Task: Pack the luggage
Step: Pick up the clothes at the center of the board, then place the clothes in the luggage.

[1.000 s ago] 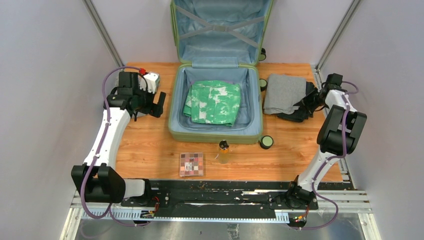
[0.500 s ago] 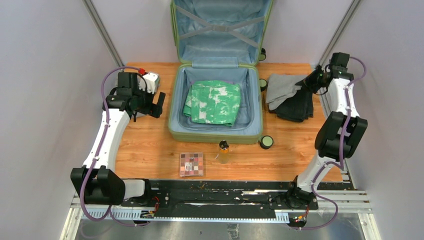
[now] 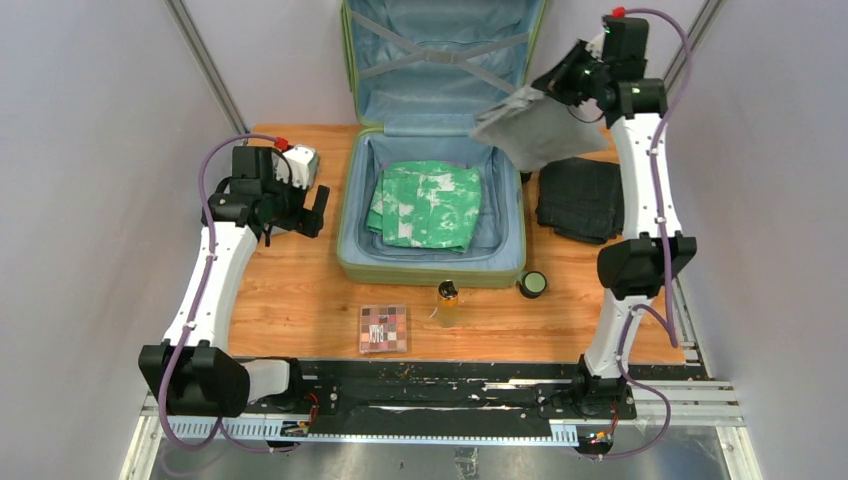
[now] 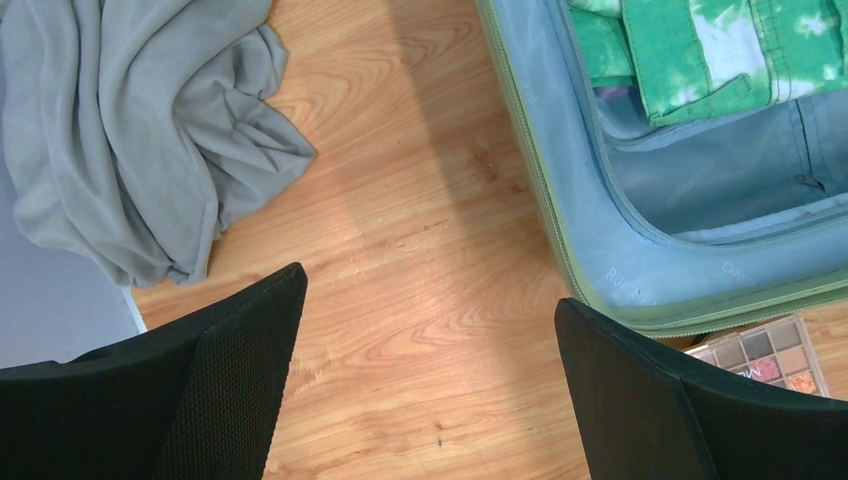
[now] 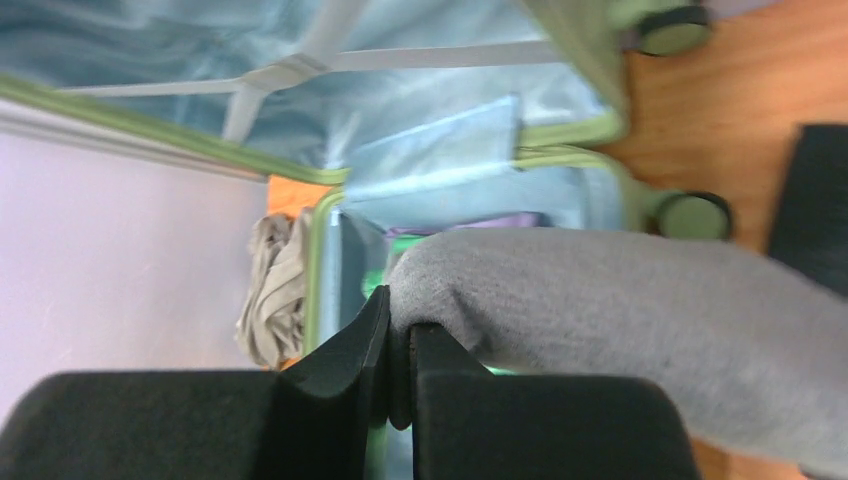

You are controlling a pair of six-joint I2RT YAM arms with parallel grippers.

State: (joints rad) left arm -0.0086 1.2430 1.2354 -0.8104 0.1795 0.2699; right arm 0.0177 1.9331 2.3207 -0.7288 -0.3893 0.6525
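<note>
The light-green luggage (image 3: pixel 350 255) lies open at the table's middle, lid upright, with a folded green-and-white garment (image 3: pixel 428 205) inside; its wall also shows in the left wrist view (image 4: pixel 590 255). My right gripper (image 3: pixel 560 82) is raised high at the back right, shut on a grey folded garment (image 3: pixel 535 125) that hangs over the luggage's right rear corner; the right wrist view shows the fabric (image 5: pixel 640 300) pinched at the fingertips (image 5: pixel 398 335). My left gripper (image 3: pixel 318 210) is open and empty just left of the luggage, above bare wood (image 4: pixel 430 300).
A black folded garment (image 3: pixel 582 198) lies right of the luggage. A crumpled light-grey cloth (image 4: pixel 130 140) lies at the back left. A makeup palette (image 3: pixel 383 328) and a small bottle (image 3: pixel 447 300) lie in front of the luggage.
My right gripper has lifted the grey garment off the black one, rising and swinging left toward the open luggage. The left arm has barely moved.
</note>
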